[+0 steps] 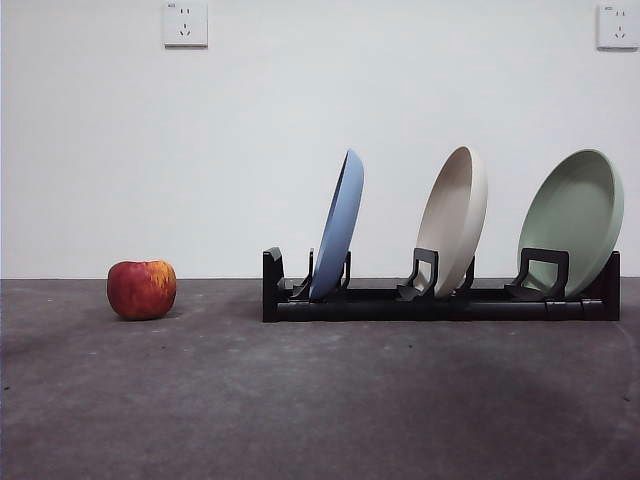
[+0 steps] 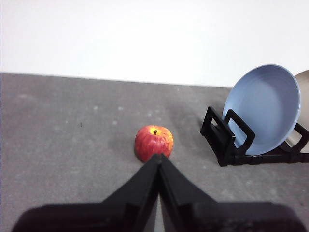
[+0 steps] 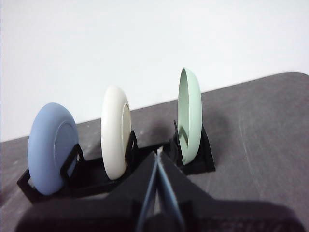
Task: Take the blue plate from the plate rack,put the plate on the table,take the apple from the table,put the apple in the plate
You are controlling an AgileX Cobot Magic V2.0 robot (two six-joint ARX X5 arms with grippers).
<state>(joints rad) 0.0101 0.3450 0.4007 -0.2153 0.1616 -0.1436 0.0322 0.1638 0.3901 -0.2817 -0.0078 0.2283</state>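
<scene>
Nearest you in the front view is bare counter (image 1: 320, 400), dark grey and rough, with neither arm in sight; the left is already moving above, while the right is nearly still.

In the left wrist view your left gripper (image 2: 158, 157) has its fingers pressed together into a point, holding nothing, and aimed at the apple (image 2: 154, 142) just beyond the tips. The apple sits alone on the counter, stem up, well apart from the rack's end. Being round, it has no long axis to line up with.

In the right wrist view your right gripper (image 3: 158, 153) also has its fingers closed to a thin seam and empty, pointing at the middle of the plate rack (image 3: 120, 169).

Farther back, the plate rack lies lengthwise across the front view, close to the wall. Three plates stand on edge in its curved holders, each leaning back against an upright, which is why they stay up. The blue plate (image 1: 338, 228) is in the slot nearest the apple, the beige plate (image 1: 455, 220) in the middle, the pale green plate (image 1: 572, 215) at the far end.

The blue plate's rim runs nearly vertical, tilted slightly. Its hollow face looks toward the apple side, its back toward the beige plate. I'd judge its top rim the easiest place to pinch, once you open the fingers.
</scene>
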